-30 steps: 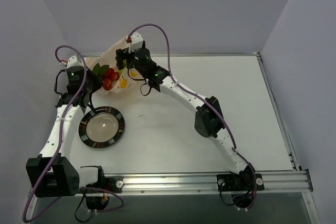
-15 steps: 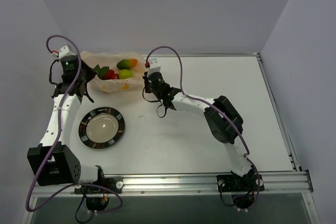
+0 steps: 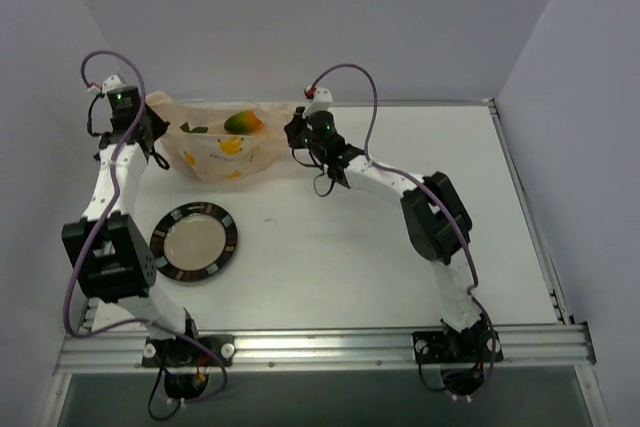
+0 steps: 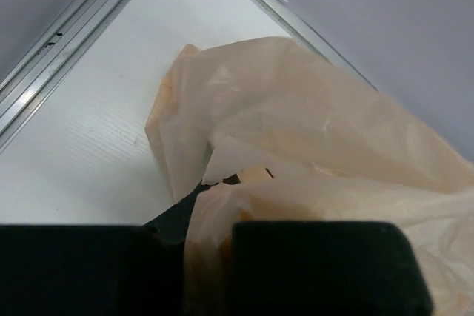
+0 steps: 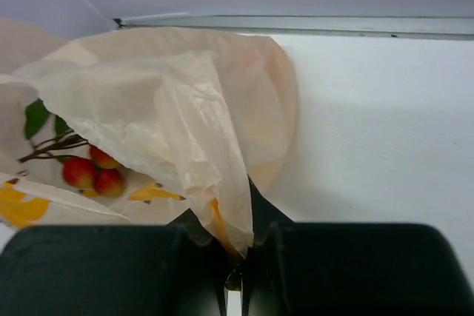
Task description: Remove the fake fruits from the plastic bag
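The plastic bag (image 3: 215,157) is stretched wide between the two tools at the far left of the worktop (image 3: 330,267). Nearest the arm bases, a round black-rimmed plate (image 3: 157,245) sits on the left side of the worktop, apart from the bag and with nothing on it.

Beyond the plate, the bag's pale orange film shows yellow banana prints (image 3: 232,145) on its near face. The left tool (image 4: 211,231) is pressed together on the bag's left end, with a fold of film running down between its black fingers. The right tool (image 5: 237,249) is likewise pinching the bag's right end, with a thin gather of film caught where its fingers meet.

The fake fruits are inside the bag. Small red pieces (image 5: 92,172) on a twig with green leaves (image 5: 33,118) lie low in it. Farther back, an orange-to-green mango-like fruit (image 3: 243,122) shows at the bag's upper edge, close to the back wall. Whether the bag's underside rests on the worktop cannot be told.
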You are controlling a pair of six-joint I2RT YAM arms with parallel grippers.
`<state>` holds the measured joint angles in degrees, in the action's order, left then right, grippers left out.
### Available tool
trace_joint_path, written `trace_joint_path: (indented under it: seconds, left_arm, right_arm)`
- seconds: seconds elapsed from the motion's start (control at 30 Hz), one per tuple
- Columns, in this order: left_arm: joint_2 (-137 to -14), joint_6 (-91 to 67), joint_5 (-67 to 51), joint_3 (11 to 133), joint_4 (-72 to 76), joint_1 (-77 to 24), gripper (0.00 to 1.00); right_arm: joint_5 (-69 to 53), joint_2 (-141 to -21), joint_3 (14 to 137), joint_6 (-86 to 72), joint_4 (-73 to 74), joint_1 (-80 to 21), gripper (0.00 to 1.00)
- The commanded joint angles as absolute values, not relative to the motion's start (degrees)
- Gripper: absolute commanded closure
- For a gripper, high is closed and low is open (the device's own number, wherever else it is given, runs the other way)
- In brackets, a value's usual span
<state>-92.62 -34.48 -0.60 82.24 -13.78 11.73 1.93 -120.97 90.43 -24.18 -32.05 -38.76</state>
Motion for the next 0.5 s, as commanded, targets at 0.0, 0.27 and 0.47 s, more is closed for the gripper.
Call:
trace_joint_path:
  seconds: [0.0,0.27,0.47]
  left_arm:
    - [-98.0,-31.1,1.6,87.4,-15.8,12.0,0.97]
    - [-108.0,-28.0,4.1,90.1,-14.3,11.8,0.98]
    - [-112.1,-26.6,5.3,88.9,-13.8,10.5,0.98]
  right_arm:
    - [5.6,-127.7,94.9,-23.0,-28.7,-39.0,1.00]
    - [5.8,-137.2,102.3,-22.7,-25.8,-39.2,1.00]
    - [5.5,-134.7,95.6,-23.3,-29.1,-42.7,1.00]
